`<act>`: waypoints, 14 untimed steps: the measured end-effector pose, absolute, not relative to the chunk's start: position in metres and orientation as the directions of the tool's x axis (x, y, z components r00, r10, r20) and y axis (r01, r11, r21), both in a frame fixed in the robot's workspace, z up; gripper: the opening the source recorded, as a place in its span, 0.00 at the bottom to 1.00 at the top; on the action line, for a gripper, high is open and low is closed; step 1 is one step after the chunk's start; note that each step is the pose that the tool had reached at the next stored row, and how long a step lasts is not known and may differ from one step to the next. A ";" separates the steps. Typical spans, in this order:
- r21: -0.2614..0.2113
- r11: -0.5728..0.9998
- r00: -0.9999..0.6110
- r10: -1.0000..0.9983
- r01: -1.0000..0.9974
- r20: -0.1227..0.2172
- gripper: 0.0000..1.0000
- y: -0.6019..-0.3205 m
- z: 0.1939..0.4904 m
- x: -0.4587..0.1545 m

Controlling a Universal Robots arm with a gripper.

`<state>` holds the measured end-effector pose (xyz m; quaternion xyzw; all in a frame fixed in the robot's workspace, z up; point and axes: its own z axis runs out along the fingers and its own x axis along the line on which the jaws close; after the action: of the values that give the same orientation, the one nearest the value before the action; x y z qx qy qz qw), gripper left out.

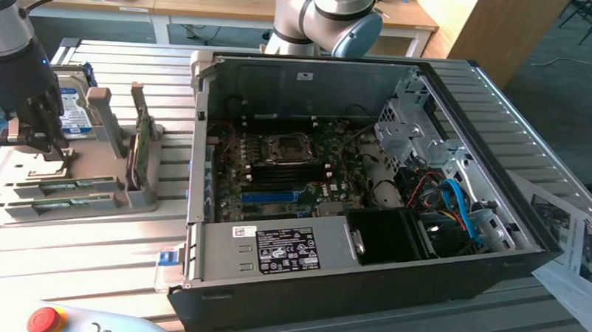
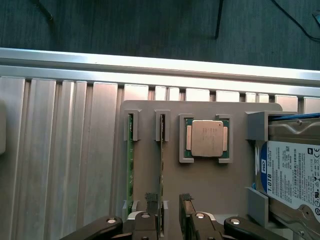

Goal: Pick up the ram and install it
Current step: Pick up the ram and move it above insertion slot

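Green ram sticks (image 2: pixel 130 165), two, stand in one grey holder (image 2: pixel 210 190), jaws wide, straddling the second stick (image 2: pixel 162 170).

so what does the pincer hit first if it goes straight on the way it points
Likely the ram standing on edge in the holder, between the fingers of the open pincer; depth is unclear, so a finger may touch the holder first.

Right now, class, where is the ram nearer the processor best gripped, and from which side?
Probably pinch the ram at mid-length across its flat faces, coming down from above: it stands on edge in the holder, whose brackets cover both ends, leaving its top edge free.
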<state>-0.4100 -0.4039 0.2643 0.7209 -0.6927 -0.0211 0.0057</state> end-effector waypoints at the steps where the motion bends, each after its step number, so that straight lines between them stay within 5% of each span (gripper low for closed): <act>1: 0.036 -0.042 0.041 -0.999 -0.998 -0.022 0.31 -0.404 0.264 -0.410; 14: 0.032 -0.051 0.051 -0.998 -0.998 -0.022 0.31 -0.407 0.264 -0.410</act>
<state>-0.4102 -0.4073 0.2643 0.7248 -0.6887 -0.0189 0.0038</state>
